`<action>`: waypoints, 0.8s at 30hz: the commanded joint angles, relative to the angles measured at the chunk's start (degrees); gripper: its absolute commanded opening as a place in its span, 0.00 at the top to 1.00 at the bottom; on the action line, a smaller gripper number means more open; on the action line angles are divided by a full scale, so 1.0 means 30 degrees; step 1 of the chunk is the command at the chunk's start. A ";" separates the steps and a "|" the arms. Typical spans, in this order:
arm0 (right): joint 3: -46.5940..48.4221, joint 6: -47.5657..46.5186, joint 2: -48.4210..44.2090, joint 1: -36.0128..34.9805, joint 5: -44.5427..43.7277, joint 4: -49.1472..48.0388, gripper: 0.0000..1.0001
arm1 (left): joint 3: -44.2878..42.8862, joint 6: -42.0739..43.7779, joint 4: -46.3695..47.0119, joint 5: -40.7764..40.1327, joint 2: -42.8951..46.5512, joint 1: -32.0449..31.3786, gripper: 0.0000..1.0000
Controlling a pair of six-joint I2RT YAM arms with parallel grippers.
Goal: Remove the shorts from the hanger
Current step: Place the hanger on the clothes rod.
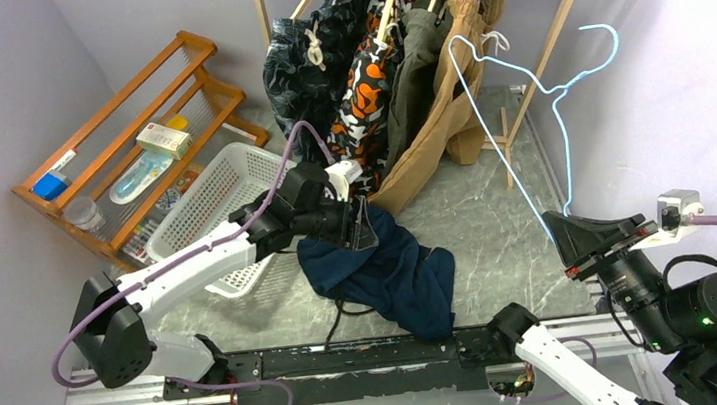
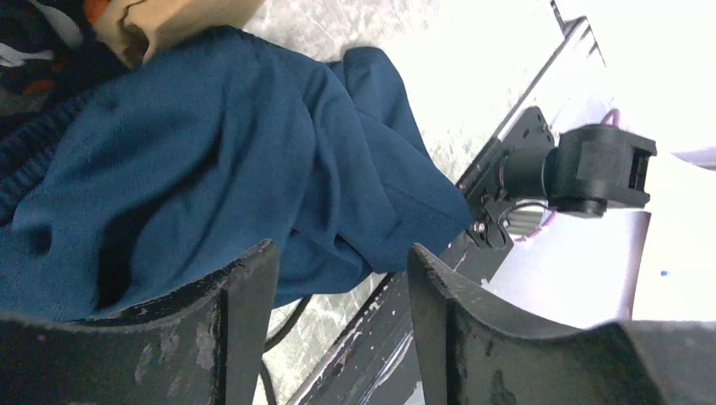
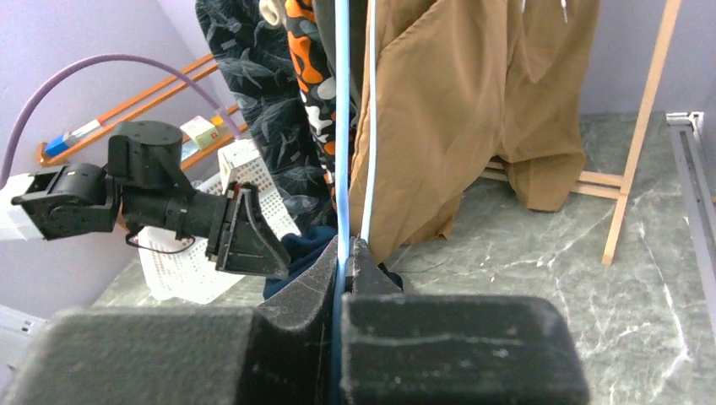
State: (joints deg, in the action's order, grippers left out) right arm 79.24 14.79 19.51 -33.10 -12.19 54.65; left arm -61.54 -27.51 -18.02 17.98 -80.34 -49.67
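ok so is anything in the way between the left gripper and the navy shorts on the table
Nothing visible. The left gripper, jaws open, sits right at the upper edge of the navy shorts, and the wrist view shows only bare fabric past the fingers. The tan shorts hang close beside, not between.

- A slatted wooden shelf (image 1: pixel 104 113) leans at the far left corner of the desk; on it lie a white box (image 1: pixel 163 140), a pale blue packet (image 1: pixel 140 173) and a clear jar (image 1: pixel 84 213)
- A white perforated basket (image 1: pixel 199 204) sits just beside the shelf, toward the left edge
- A wooden garment rack (image 1: pixel 557 36) stands at the far edge
- The desk (image 1: pixel 497 218) itself is grey and marbled
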 commanded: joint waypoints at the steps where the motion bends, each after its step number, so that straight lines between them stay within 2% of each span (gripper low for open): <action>1: 0.0403 0.1305 0.0079 0.0049 -0.1915 0.1254 1.00 | 0.0093 -0.0254 0.0273 -0.1576 0.1026 -0.0113 0.37; 9: -0.1022 0.1482 -0.1869 0.0048 -0.3067 -0.0862 1.00 | 0.0045 -0.0191 -0.0581 -0.2824 0.1439 -0.0113 0.28; 13: -0.1188 0.0447 -0.1613 0.0046 -0.0613 -0.1819 1.00 | 0.0271 -0.0391 -0.0601 -0.3406 0.1602 -0.0121 0.27; 16: -0.1233 0.0303 -0.1523 0.0048 -0.1302 -0.2268 1.00 | 0.0269 -0.0491 -0.0656 -0.3683 0.1658 -0.0112 0.26; 19: -0.1312 0.0423 -0.1539 0.0048 -0.3168 -0.2250 1.00 | 0.0212 -0.0559 -0.0878 -0.3892 0.1664 -0.0112 0.26; 24: -0.1443 0.1122 0.0428 0.0047 -0.5550 -0.0188 1.00 | 0.0127 -0.0933 -0.1228 -0.4917 0.1925 -0.0113 0.21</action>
State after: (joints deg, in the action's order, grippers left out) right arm 75.57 17.06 15.38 -33.06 -22.15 50.98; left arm -61.43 -29.15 -20.16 7.05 -76.79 -49.67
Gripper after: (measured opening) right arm 0.010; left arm 0.760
